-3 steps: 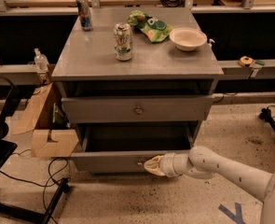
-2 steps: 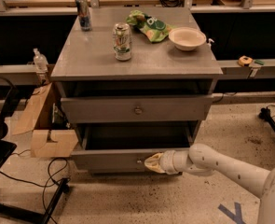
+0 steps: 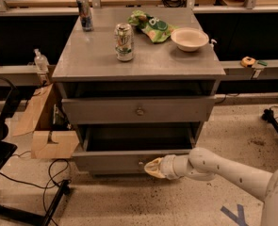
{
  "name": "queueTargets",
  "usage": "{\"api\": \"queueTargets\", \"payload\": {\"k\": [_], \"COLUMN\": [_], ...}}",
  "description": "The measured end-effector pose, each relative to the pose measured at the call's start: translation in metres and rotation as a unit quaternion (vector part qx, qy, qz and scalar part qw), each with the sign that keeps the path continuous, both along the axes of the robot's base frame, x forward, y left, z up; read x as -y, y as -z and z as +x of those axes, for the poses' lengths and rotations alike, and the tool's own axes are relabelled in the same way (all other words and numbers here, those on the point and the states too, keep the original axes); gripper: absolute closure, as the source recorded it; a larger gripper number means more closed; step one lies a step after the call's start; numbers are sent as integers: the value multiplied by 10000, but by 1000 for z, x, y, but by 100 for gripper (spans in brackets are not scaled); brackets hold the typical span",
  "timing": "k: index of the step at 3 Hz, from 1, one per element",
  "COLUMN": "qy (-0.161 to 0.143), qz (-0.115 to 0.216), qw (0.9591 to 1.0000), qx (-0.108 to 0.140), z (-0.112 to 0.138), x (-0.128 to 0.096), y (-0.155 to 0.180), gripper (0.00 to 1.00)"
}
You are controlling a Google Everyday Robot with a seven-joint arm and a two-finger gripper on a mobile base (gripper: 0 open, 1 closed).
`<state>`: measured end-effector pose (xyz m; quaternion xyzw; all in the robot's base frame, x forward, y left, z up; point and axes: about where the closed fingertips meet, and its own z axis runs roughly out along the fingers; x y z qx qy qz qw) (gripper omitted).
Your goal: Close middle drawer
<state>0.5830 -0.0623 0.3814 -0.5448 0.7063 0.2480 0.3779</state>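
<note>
Jaws pinched narrow, your gripper (image 3: 152,167) touches the middle drawer (image 3: 105,162) by its knob (image 3: 140,164), under the desk's (image 3: 91,60) front edge; it stands well out, so most pushing is left.

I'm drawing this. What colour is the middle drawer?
Grey middle drawer, camera view; the gripper is at its front.

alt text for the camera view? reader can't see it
A robot arm's pincer is at the front of the pulled-out middle drawer of a grey cabinet, right beside its small knob. On the cabinet top are a soda can, a darker can, a green snack bag and a bowl.
</note>
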Motion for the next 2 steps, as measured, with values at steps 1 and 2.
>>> {"api": "queueTargets", "payload": {"k": [1,2], "qy": [163,282], "qz": [-254,-621], "qw": [9995,9976], "qx": [27,102], "z": [-21,-43], "x": [8,21], "y": [-10,-5], "gripper": [100,100]}}
